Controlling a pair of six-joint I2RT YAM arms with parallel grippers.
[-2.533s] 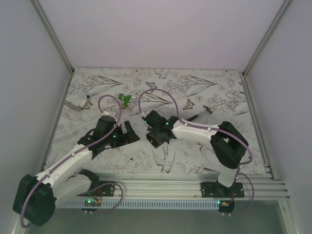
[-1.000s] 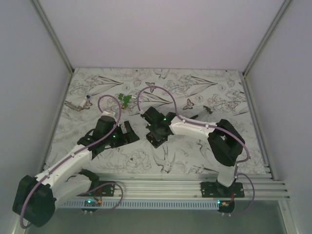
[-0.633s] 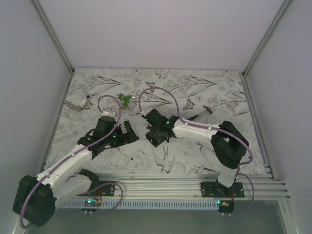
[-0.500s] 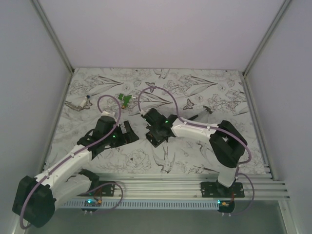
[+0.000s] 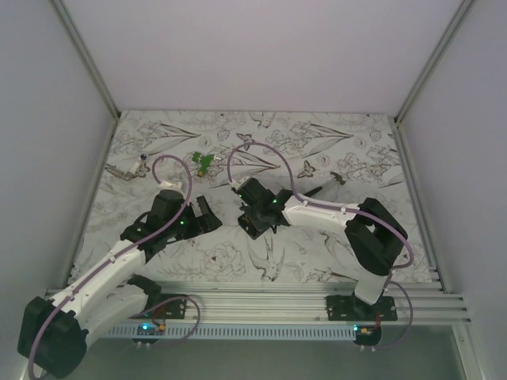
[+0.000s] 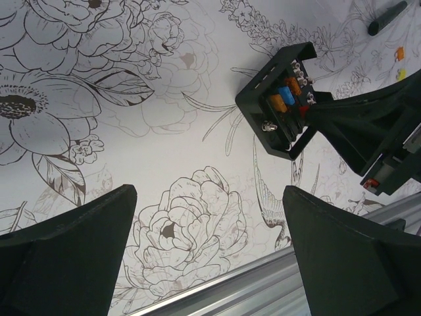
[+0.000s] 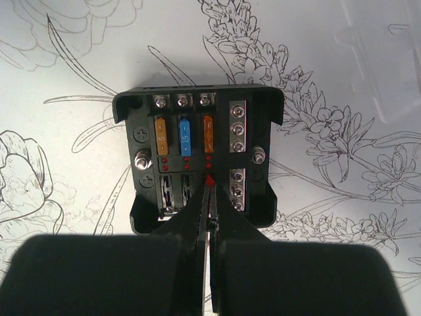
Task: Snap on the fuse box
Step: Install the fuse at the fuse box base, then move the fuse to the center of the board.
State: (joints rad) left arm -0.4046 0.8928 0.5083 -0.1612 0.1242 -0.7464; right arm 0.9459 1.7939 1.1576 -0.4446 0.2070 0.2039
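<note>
Fuse box mid-worktop, right arm the nearer.
Our left fingers (image 6: 72,250) hang spread wide, the fuse box (image 6: 279,99) lying ahead and to their right (well apart) on the worktop (image 6: 164,99). Our right fingers (image 7: 296,276), pressed together, point down onto its near fuse row.

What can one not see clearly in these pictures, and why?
Right wrist view: lower slots of the fuse box, covered by the shut right gripper.
Whether the red speck at its tips is a held fuse: too small.
Top view: the fuse box's contents, under the right gripper.
Left wrist view: the black stick tool, cut by the top edge.
</note>
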